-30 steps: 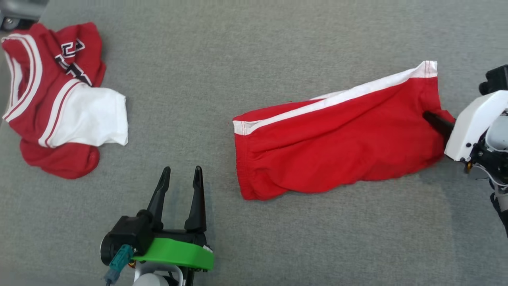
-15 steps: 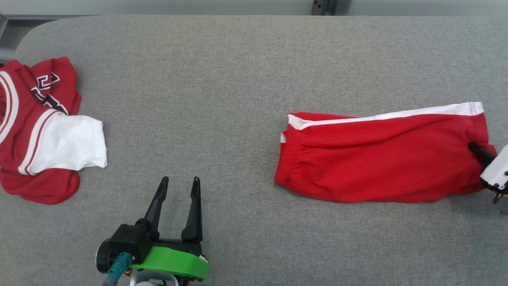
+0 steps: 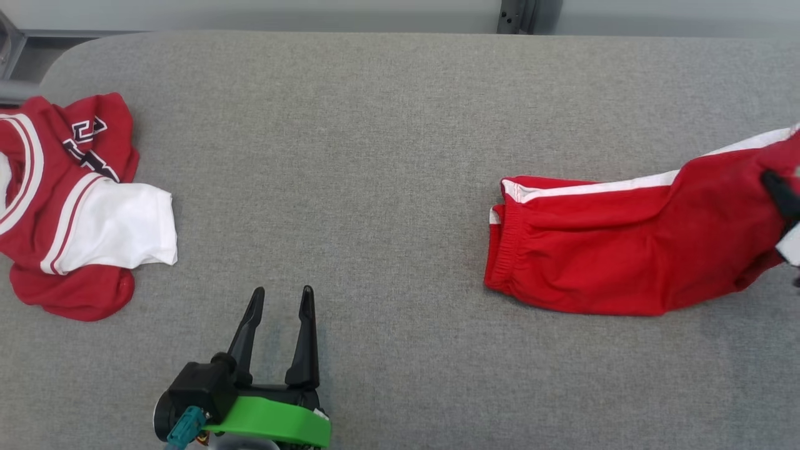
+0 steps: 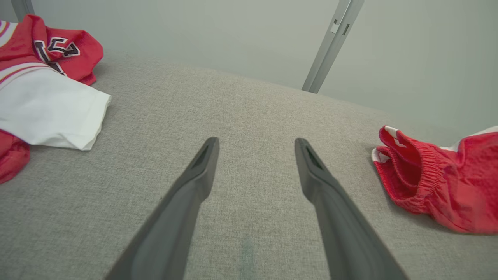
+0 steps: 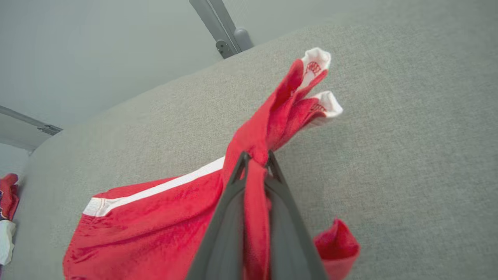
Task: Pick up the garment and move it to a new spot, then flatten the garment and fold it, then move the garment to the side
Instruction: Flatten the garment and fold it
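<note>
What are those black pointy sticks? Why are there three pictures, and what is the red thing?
The sticks are a robot's fingers. It has two arms, each ending in a claw. One picture looks down from its head; the other two come from little cameras on its wrists. The left claw is open and holds nothing. The right claw is pinched shut on the red shorts, holding one end up off the grey table. A crumpled red and white shirt lies over on the left.

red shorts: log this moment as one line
right hand: shut on red shorts, pinched end raised | left hand: open, empty, over grey table | jersey: crumpled, far left
</note>
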Controlling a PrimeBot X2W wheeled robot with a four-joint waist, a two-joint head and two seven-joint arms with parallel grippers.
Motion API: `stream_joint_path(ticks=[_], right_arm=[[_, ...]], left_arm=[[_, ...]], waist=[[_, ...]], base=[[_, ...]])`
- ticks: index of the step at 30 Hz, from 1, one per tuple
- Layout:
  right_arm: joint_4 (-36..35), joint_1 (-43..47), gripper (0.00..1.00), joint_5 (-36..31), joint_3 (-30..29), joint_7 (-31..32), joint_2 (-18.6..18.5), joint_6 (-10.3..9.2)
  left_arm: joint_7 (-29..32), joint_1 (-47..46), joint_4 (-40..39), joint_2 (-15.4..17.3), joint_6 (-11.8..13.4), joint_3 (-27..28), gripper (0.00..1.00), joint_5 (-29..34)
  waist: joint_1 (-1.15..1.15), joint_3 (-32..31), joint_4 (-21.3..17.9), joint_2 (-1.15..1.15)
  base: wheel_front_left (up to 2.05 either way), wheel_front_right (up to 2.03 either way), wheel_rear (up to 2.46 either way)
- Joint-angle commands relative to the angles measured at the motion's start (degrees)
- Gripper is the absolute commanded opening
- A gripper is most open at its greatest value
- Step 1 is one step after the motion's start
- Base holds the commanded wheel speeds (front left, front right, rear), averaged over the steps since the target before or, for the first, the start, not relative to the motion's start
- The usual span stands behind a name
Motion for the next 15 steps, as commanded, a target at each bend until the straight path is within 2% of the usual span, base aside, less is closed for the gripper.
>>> stream_joint_path(ticks=[1, 5, 8, 15], right_arm=[[-2.44, 1.49, 0.0, 0.74, 2.58, 0.65, 0.74, -0.02], [-8.53, 3.72, 0.0, 1.68, 10.95, 2.79, 3.7, -0.02], [-10.28, 4.46, 0.0, 0.77, 16.42, 2.99, 6.61, -0.02], [-3.74, 2.13, 0.0, -3.87, 22.45, -1.6, 13.44, -0.02]], left_arm=[[-0.01, 0.8, -0.2, 0.14, 0.46, -0.1, 1.0, -0.49], [-0.01, 0.66, -0.38, 0.14, 0.94, -0.89, 1.0, -1.48], [-0.01, 0.42, -0.34, 0.14, 1.32, -1.31, 1.0, -1.93], [-0.01, 0.08, 0.33, 0.15, 1.16, -1.85, 1.0, -2.35]], waist=[[0.0, -1.01, -0.66, 0.0], [0.0, -2.12, -0.93, 0.0], [0.0, -2.37, -0.91, 0.0], [0.0, -2.2, 0.18, 0.0]], base=[[0.0, 0.0, 0.0], [0.0, 0.0, 0.0], [0.0, 0.0, 0.0], [0.0, 0.0, 0.0]])
